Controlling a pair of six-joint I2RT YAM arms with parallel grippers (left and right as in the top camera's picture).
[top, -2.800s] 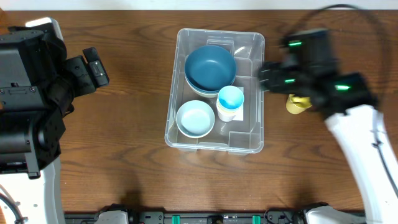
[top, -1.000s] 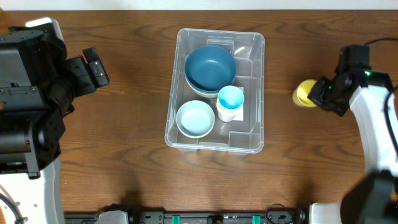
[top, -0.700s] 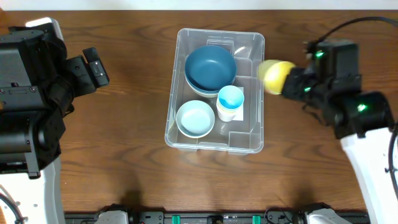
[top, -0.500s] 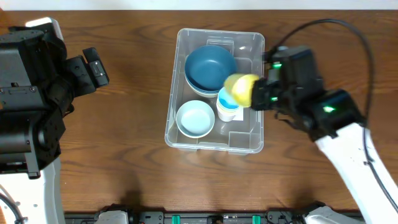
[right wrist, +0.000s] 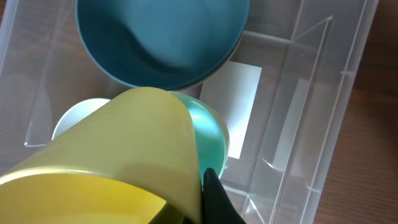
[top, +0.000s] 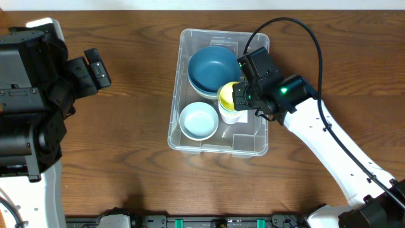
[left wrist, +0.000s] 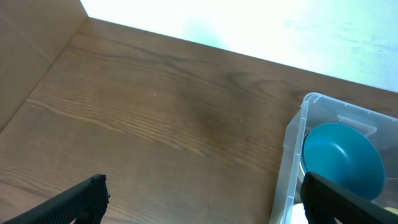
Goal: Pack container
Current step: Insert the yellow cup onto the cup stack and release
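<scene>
The clear container point(top: 250, 138) stands mid-table and holds a dark blue bowl point(top: 213, 68), a pale blue bowl point(top: 199, 120) and a white cup point(top: 233, 116). My right gripper point(top: 243, 95) is shut on the wall of a yellow cup point(top: 226, 96), held right over that white cup. In the right wrist view the yellow cup point(right wrist: 118, 155) fills the lower left and covers most of a teal cup point(right wrist: 210, 132); one black fingertip point(right wrist: 214, 199) presses its wall. My left gripper point(left wrist: 205, 208) hangs open over bare table left of the container point(left wrist: 291, 146).
A white label point(right wrist: 233, 87) lies on the container's base beside the dark blue bowl point(right wrist: 161, 37). The container's right half shows bare moulded ridges point(right wrist: 305, 106). Brown wooden table point(top: 126, 139) surrounds the bin. The left arm's black body point(top: 38, 82) sits at the far left.
My right arm has carried the yellow cup leftward from the table right of the container to a spot over the cups inside it. The left arm has not moved.
</scene>
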